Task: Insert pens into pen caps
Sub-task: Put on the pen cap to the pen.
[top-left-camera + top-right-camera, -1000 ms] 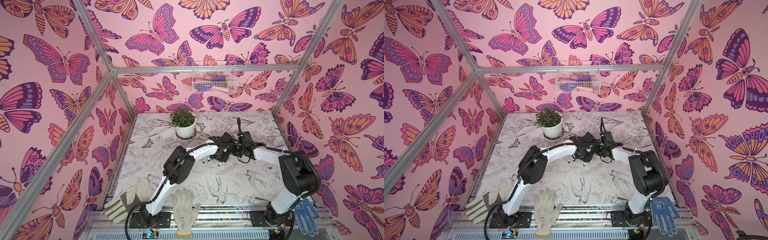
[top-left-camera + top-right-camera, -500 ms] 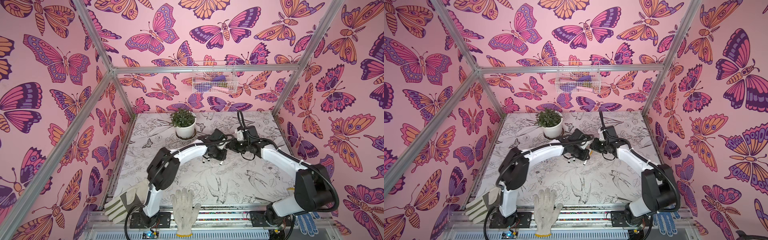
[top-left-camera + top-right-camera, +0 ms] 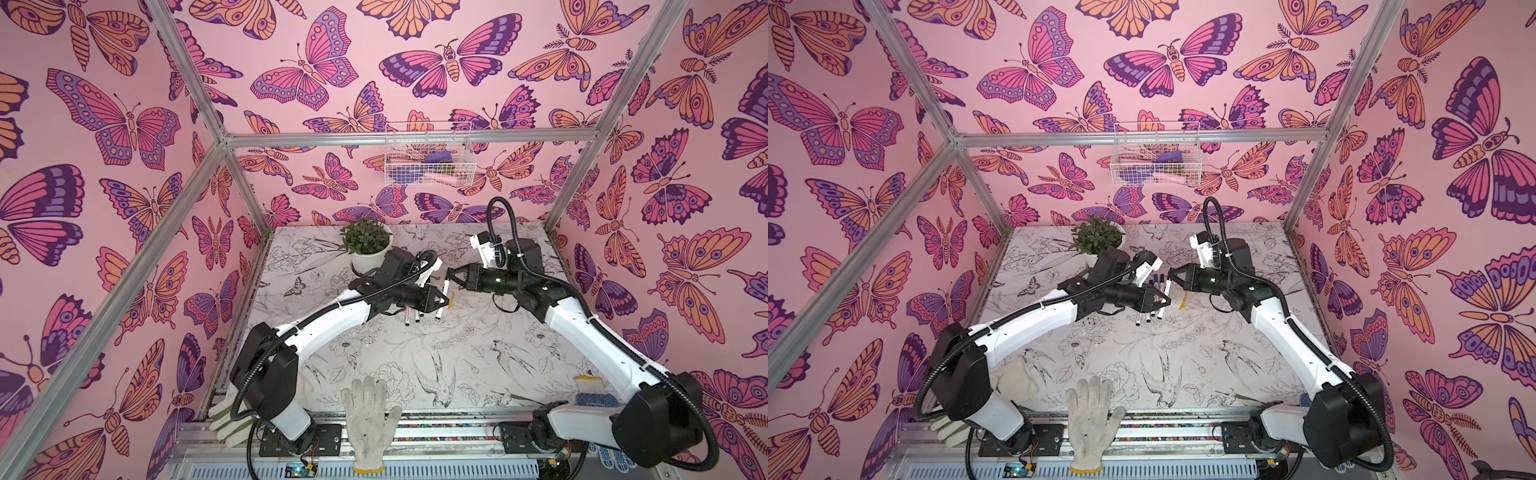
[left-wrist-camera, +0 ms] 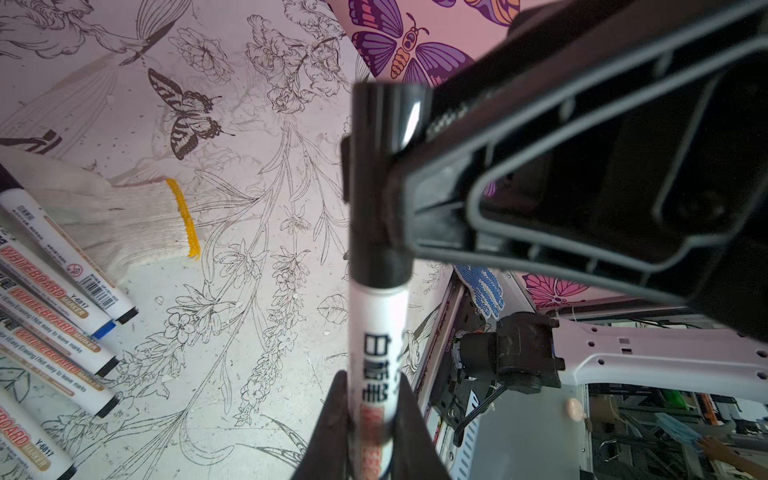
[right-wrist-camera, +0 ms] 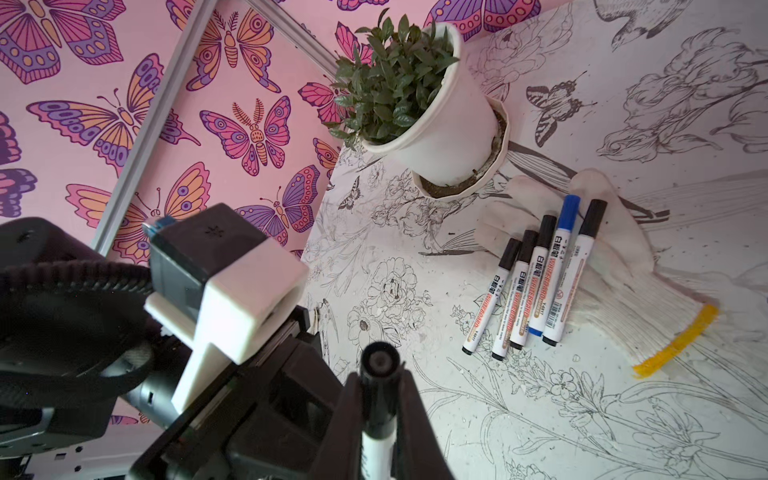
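Between the two grippers a white pen (image 4: pixel 376 316) is held in the air, its black pen cap (image 4: pixel 376 166) pushed onto its end. My left gripper (image 4: pixel 372 386) is shut on the printed barrel. My right gripper (image 5: pixel 380 378) is shut on the cap (image 5: pixel 379 361). In both top views the grippers meet tip to tip above the table's middle back: left gripper (image 3: pixel 441 301), right gripper (image 3: pixel 451 277), with the held pen (image 3: pixel 1168 286) between them. Several capped pens (image 5: pixel 536 282), most with black caps and one with a blue cap, lie side by side on the table.
The lying pens rest partly on a white glove (image 5: pixel 623 282) with a yellow cuff. A potted plant (image 3: pixel 368 245) stands just behind the left gripper. Another white glove (image 3: pixel 368 419) hangs over the front rail. A wire basket (image 3: pixel 428 158) hangs on the back wall.
Both arms' elbows have swung down toward the front rail. The two grippers stayed together on the pen and rose well up from the table.
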You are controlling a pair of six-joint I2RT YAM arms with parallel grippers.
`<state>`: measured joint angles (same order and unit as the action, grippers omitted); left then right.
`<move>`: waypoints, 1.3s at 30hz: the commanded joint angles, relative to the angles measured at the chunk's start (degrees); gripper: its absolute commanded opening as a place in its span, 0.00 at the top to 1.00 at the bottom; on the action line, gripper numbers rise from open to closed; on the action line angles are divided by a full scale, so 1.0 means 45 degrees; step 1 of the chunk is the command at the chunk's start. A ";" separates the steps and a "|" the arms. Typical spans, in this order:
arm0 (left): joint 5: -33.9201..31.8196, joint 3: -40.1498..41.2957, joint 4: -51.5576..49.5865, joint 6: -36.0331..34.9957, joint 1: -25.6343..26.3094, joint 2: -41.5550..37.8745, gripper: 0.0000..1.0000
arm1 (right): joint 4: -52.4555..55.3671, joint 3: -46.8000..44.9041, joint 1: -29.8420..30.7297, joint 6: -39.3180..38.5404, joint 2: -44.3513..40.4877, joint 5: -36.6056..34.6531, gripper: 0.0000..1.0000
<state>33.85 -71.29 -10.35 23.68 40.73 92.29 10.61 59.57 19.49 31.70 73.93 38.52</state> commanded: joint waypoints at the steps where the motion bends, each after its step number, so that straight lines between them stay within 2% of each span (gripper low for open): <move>1: -0.2914 0.0091 0.1753 0.0172 -0.1087 -0.0555 1.00 | 0.1867 -0.0533 0.0252 -0.0049 -0.0049 0.3054 1.00; 6: -0.3958 0.0388 0.1831 0.0011 -0.1102 -0.0861 1.00 | 0.2262 -0.0878 0.0738 -0.0468 0.0014 0.3336 1.00; 15: -0.5568 -0.0040 0.2415 -0.0119 -0.1099 -0.0981 1.00 | 0.4644 -0.1246 0.1217 -0.1861 0.0391 0.2847 1.00; 24: -0.6038 -0.1337 0.2700 -0.0416 -0.1068 -0.0526 1.00 | 0.5185 -0.1592 0.2057 -0.2107 0.1031 0.2081 1.00; 32: -0.6677 -0.1001 0.2572 -0.0025 -0.0987 -0.0488 1.00 | 0.6060 -0.1533 0.2197 -0.2812 0.1386 0.1092 1.00; 35: -0.6429 -0.1053 0.2542 -0.0116 -0.0980 -0.0454 1.00 | 0.6071 -0.1685 0.2408 -0.2992 0.1418 0.0226 1.00; 39: -0.5907 -0.0966 0.2351 -0.0817 -0.0672 -0.0302 1.00 | 0.5486 -0.1375 0.2393 -0.2762 0.1279 0.0102 1.00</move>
<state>9.52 -75.79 -3.86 21.02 35.99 91.26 29.71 50.96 30.52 20.99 80.73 37.67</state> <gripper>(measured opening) 0.145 0.056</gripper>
